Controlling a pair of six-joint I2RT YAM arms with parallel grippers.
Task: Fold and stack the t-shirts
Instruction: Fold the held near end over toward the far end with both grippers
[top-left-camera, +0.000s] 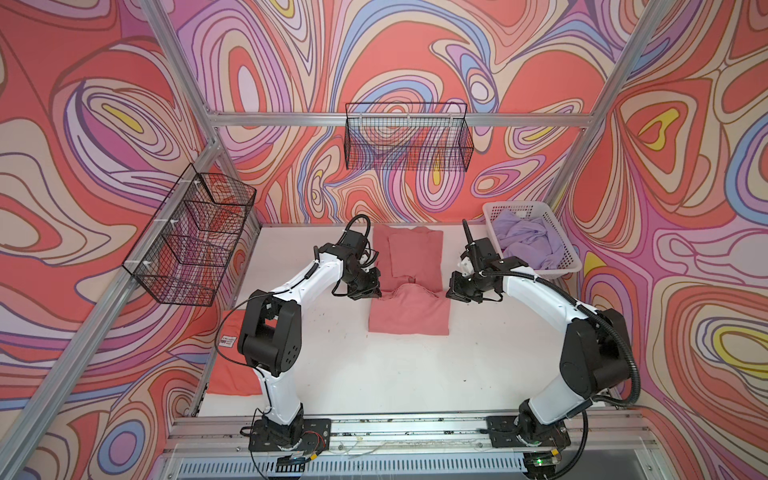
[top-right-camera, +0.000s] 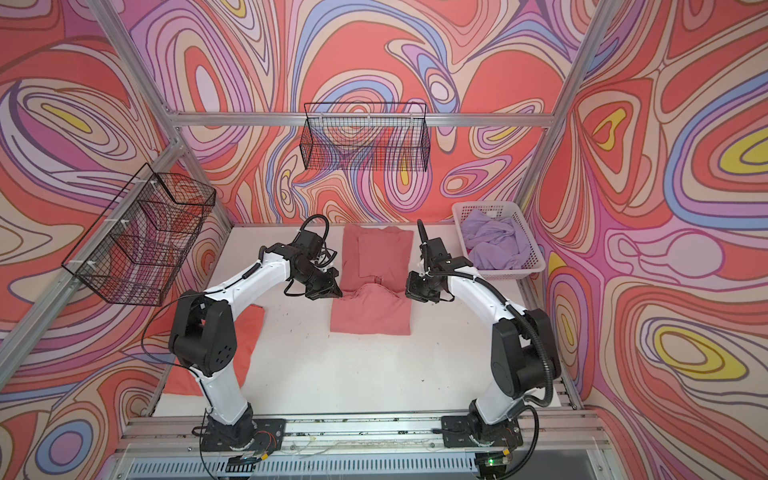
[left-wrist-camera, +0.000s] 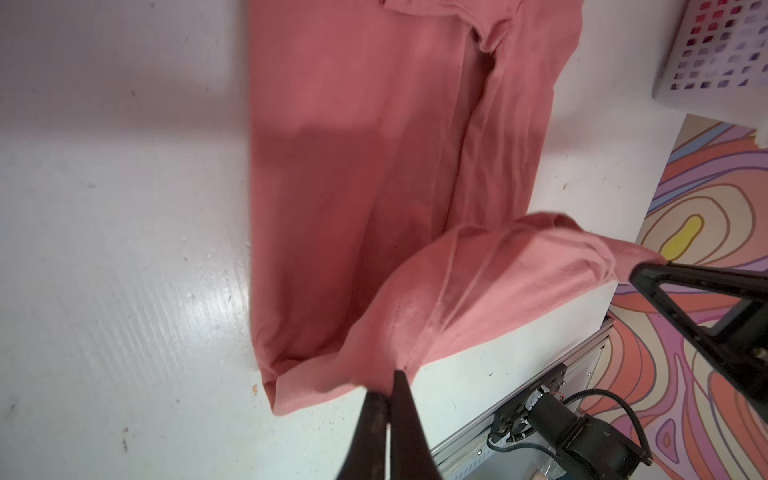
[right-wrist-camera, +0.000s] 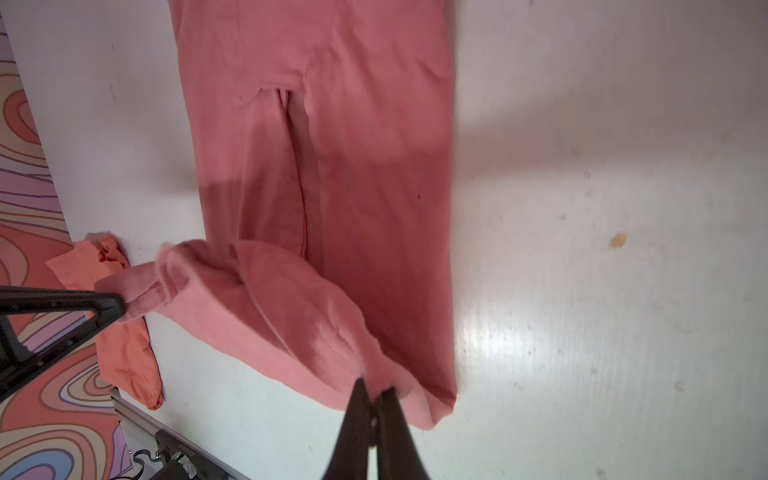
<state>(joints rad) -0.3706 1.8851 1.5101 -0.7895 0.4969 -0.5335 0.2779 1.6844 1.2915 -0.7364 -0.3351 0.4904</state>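
Far left: a bright orange-coral cotton t-shirt with a small white label (top-left-camera: 232, 365) lies at the left edge of the white surface (top-left-camera: 395, 374), half hidden behind the left arm. It looks flattened, perhaps already folded, though from here I can't be sure.
Left claw: the left claw (top-left-camera: 376, 293) is pinched together on one near corner of the middle shirt, holding it clear of the surface.
Middle: a dusty salmon-pink cotton t-shirt (top-left-camera: 409, 320) lies as a long strip running away from the arms, its sides turned in. Its near end is raised and arches over the rest, while the far end lies flat.
Right claw: the right claw (top-left-camera: 451, 293) is clamped on the other near corner, level with its partner.
Far right: a white slatted plastic basket (top-left-camera: 557, 270) sits at the far right corner of the surface, with a pale lavender cotton t-shirt (top-left-camera: 523, 245) crumpled inside.
Done: the side folds on the pink shirt.
In hand: by the look of it, the lengthwise fold, near end over far end.
To do: lay that fold down, stack the pink shirt, then unload and fold the lavender one. Nothing is stacked yet.
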